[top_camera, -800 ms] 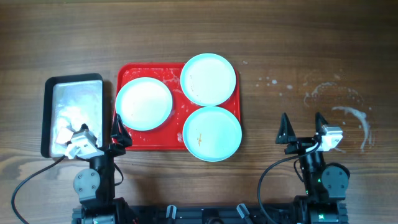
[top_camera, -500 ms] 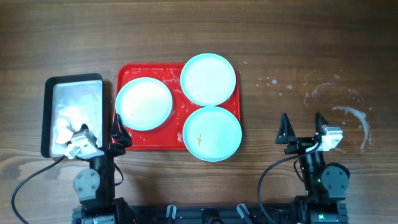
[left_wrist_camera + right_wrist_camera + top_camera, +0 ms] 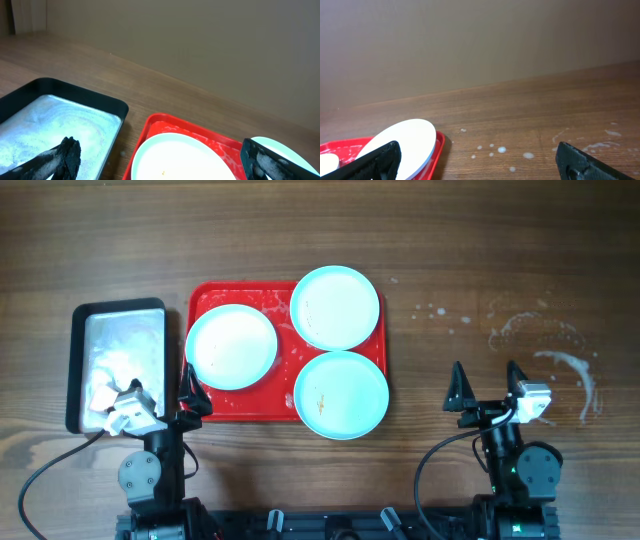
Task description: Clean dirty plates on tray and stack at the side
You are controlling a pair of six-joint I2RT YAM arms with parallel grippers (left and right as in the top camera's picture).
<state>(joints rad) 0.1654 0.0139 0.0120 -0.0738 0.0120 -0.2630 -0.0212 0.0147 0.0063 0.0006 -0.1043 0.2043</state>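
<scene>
One wooden counter (image 3: 320, 230) carries everything. One red tray (image 3: 207, 302) lies ahead, between my left gripper (image 3: 160, 388) and right gripper (image 3: 485, 380), nearer the left. One smaller metal tray (image 3: 118, 305), just ahead-left of my left gripper, holds white crumpled material (image 3: 105, 380), likely meant for wiping. Three pale blue plates (image 3: 231, 347) crowd the red tray, overhanging its rim, with faint orange smears. Both grippers gape wide and empty, seemingly ready to begin.

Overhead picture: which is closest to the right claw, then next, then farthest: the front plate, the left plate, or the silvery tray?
From the right claw:
1. Front plate, at the red tray's near right corner.
2. Left plate, on the tray's left side.
3. Silvery tray, far left.
</scene>
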